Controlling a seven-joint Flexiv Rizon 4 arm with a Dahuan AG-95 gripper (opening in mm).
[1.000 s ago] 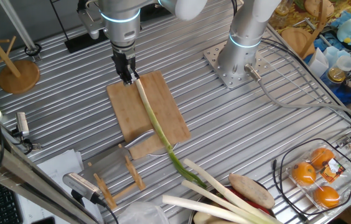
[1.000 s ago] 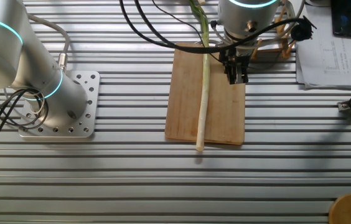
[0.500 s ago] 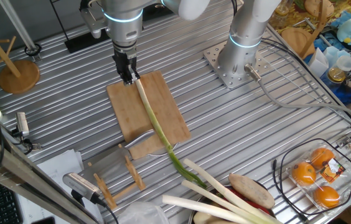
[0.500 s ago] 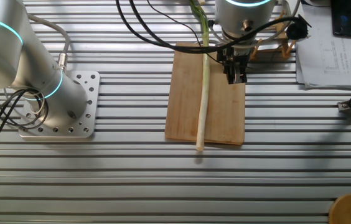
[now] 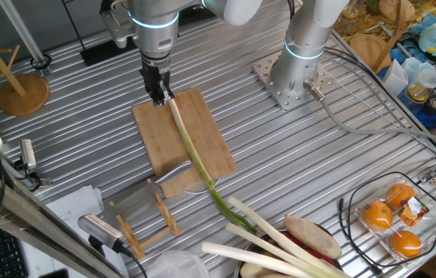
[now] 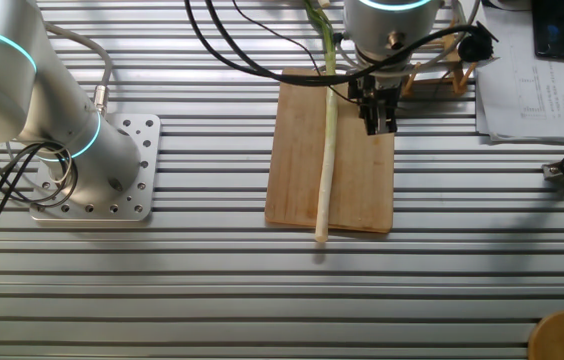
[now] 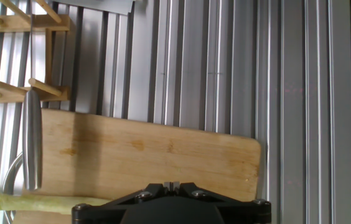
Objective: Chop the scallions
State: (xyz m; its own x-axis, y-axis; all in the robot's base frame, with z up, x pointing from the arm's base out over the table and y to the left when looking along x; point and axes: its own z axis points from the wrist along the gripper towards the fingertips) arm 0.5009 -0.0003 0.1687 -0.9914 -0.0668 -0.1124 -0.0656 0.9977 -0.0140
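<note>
One long scallion [image 5: 191, 150] lies lengthwise across the wooden cutting board [image 5: 156, 139], its white end at the far edge and its green tip trailing off the near edge. In the other fixed view the scallion [image 6: 327, 160] runs down the board [image 6: 362, 180]. My gripper [image 5: 156, 91] hangs over the board's far end, beside the white end. From the other side the gripper [image 6: 380, 112] sits to the right of the stalk, apart from it. The hand view shows the gripper [image 7: 172, 184] shut on nothing, above the board [image 7: 163, 155], with the scallion [image 7: 32, 200] at lower left.
A knife with a metal handle [image 5: 173, 174] lies at the board's near end, next to a wooden rack [image 5: 148, 224]. Thick pale stalks [image 5: 272, 239] and a clear plastic pack of oranges [image 5: 392, 220] sit at the front right. A second arm's base [image 5: 291, 73] is bolted behind.
The gripper has not moved. Scallion, board and knife have not moved.
</note>
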